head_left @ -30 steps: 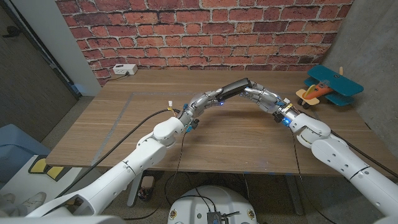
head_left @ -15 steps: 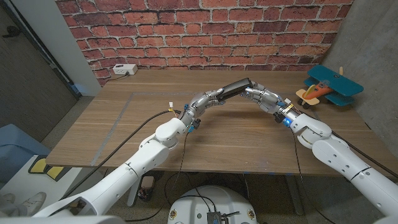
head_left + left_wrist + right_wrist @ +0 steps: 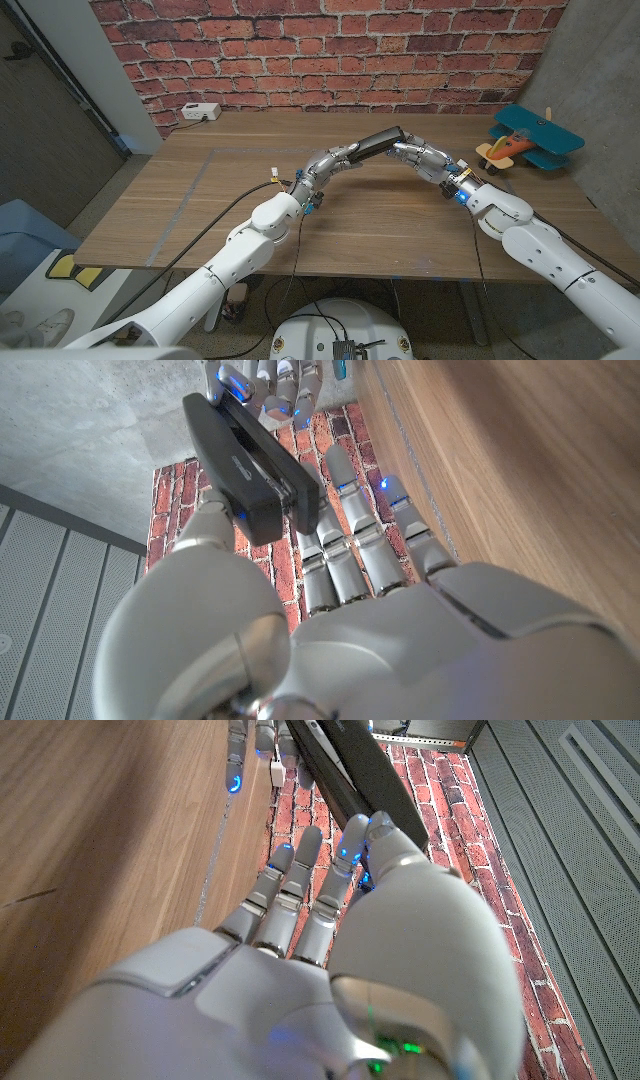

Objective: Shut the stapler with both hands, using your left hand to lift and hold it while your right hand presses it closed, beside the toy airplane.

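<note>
We hold the stapler [image 3: 379, 140] aloft, closed, w/ left hand [image 3: 335, 160] fingers pinching one end. Right hand [image 3: 422, 157] fingers grip the other end. Toy airplane [image 3: 527, 139] sits at 3 o'clock on counter [image 3: 200, 200].

Stapler [image 3: 352, 768] far end within the frame, hinge unseen.

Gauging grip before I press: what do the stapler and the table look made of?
Stapler: seemingly matte black plastic or painted metal; even, dull surface with little glare. Table: wood or wood-look laminate, satin finish; its grain streaks show.

Black stapler [image 3: 379, 140] closed, tilted, aloft.
</note>
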Controlling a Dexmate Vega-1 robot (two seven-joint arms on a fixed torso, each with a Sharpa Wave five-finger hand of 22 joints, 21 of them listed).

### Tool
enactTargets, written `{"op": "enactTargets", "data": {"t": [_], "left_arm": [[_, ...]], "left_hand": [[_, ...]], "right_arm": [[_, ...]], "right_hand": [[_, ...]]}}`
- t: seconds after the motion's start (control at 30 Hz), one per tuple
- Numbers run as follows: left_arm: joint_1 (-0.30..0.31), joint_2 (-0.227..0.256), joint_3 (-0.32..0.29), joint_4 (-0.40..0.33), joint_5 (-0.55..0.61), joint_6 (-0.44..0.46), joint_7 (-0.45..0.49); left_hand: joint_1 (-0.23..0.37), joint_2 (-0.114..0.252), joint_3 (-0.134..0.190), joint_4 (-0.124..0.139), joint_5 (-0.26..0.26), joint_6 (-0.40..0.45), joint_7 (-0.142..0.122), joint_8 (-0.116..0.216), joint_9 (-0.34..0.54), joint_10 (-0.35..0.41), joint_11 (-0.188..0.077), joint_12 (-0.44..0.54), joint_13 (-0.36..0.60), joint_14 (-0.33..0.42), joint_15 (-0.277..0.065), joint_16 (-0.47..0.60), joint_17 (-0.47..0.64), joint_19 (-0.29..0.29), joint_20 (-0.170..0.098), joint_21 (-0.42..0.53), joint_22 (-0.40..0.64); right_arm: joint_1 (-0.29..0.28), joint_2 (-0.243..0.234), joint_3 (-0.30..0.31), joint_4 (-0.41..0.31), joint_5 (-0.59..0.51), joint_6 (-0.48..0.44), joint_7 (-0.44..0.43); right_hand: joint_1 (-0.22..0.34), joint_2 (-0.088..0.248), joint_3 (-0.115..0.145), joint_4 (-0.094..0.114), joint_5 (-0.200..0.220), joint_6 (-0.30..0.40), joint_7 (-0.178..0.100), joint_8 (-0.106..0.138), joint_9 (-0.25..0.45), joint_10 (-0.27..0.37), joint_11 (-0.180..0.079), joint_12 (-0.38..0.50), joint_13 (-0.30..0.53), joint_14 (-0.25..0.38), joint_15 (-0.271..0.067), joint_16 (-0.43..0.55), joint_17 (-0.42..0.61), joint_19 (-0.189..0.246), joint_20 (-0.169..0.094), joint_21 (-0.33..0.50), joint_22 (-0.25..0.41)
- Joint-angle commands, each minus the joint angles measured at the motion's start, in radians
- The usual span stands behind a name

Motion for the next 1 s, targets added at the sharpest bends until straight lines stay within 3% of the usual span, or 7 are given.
{"op": "enactTargets", "data": {"t": [0.03,0.33,1.0], "left_arm": [[0.033,-0.023,-0.015,-0.016,-0.051,-0.005,0.028],[0.049,-0.035,-0.026,-0.019,-0.119,-0.005,0.004],[0.058,-0.033,-0.027,-0.019,-0.116,-0.036,0.005]], "left_hand": [[0.271,0.146,0.069,-0.026,0.008,0.110,-0.035,0.065,0.055,0.110,-0.051,0.033,0.027,0.049,-0.136,0.050,0.053,0.007,-0.018,0.036,0.012],[0.317,0.139,0.080,-0.019,0.002,0.155,-0.023,0.079,0.045,0.142,-0.044,0.028,0.012,0.083,-0.134,0.059,0.068,0.008,-0.031,0.058,0.019],[0.333,0.134,0.084,-0.009,0.000,0.156,-0.022,0.076,0.032,0.147,-0.046,0.021,0.013,0.097,-0.132,0.048,0.072,-0.001,-0.033,0.081,0.027]], "right_arm": [[-0.005,-0.006,-0.007,-0.014,-0.007,-0.011,-0.011],[-0.014,-0.010,-0.007,-0.026,-0.010,-0.014,-0.026],[-0.019,-0.014,-0.010,-0.054,-0.009,-0.029,-0.057]], "right_hand": [[0.008,0.016,0.007,0.008,0.010,0.113,0.026,0.008,0.025,0.005,-0.007,-0.002,0.000,0.011,-0.172,-0.001,0.005,-0.007,-0.033,0.010,0.000],[0.008,0.016,0.007,0.008,0.010,0.112,0.026,0.006,0.026,0.006,-0.008,-0.002,0.001,0.012,-0.172,-0.002,0.005,-0.008,-0.032,0.014,0.000],[0.007,0.016,0.006,0.009,0.010,0.113,0.027,0.005,0.024,0.006,-0.008,-0.004,0.003,0.012,-0.172,-0.004,0.006,-0.011,-0.032,0.019,-0.001]]}}
